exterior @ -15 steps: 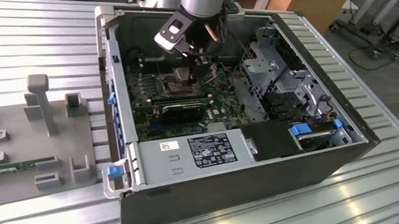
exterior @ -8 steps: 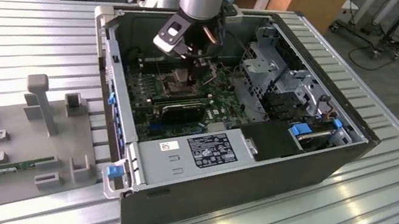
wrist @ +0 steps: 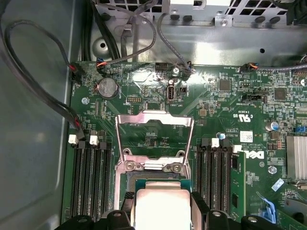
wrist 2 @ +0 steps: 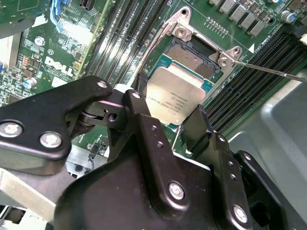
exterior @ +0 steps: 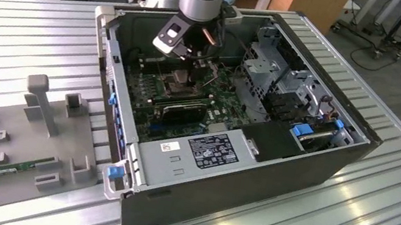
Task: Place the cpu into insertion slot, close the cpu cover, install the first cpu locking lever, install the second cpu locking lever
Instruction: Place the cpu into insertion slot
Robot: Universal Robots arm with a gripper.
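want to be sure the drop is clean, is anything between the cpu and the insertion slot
Nothing visible does. The hand holds the cpu over the insertion slot, whose uncovered part lies bare. The cpu cover is swung open, off the slot, in the first wrist view. The part under the chip is hidden.

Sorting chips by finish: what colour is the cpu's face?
Dull silver-tan; the cpu, held in the gripper, shows best in the second wrist view.
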